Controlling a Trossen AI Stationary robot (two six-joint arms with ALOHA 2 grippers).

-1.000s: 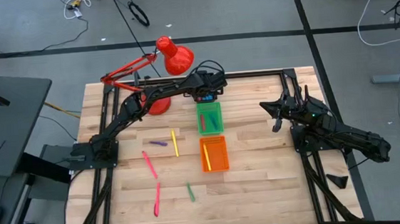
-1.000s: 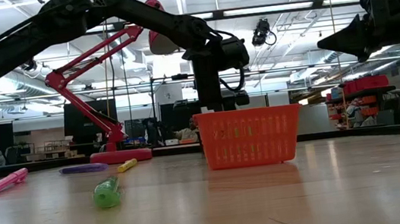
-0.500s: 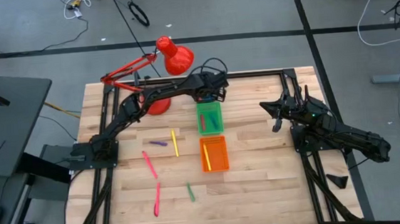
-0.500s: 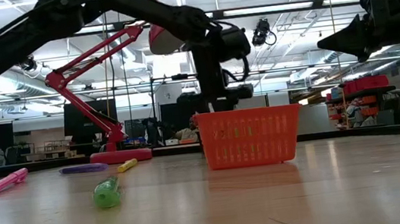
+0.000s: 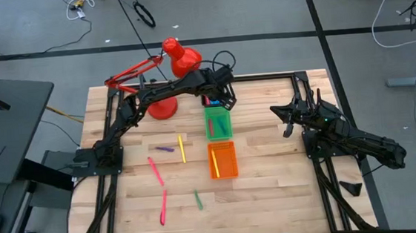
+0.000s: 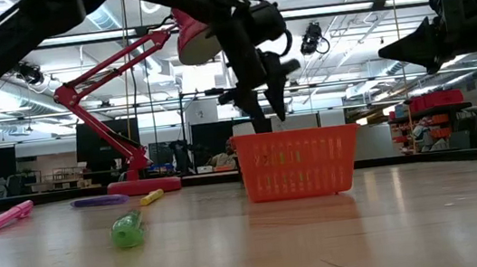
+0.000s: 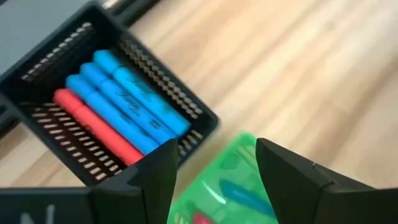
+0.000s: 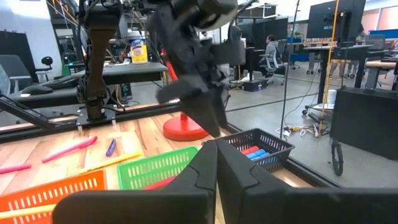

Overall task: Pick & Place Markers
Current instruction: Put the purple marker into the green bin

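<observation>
3 trays sit in a row on the surface: 1 black tray (image 7: 74, 56) at 12 o'clock, 1 green tray (image 5: 218, 122) in the middle, 1 orange tray (image 5: 223, 160) toward 6 o'clock.

The black tray holds 4 markers: 3 blue markers (image 7: 127, 99) and 1 red marker (image 7: 93, 127).

Loose on the surface at about 8 o'clock lie 5 markers: 1 purple marker (image 5: 165, 148), 1 yellow marker (image 5: 181, 149), 2 pink markers (image 5: 155, 170) and 1 green marker (image 5: 198, 200).

The orange tray holds 1 yellow marker (image 5: 215, 163). The count inside the green tray cannot be told.

1 red desk lamp (image 5: 177, 59) stands at 11 o'clock. 2 arms, each with 1 pincer.

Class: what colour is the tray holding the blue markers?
Black tray; left wrist view shows it best.
</observation>
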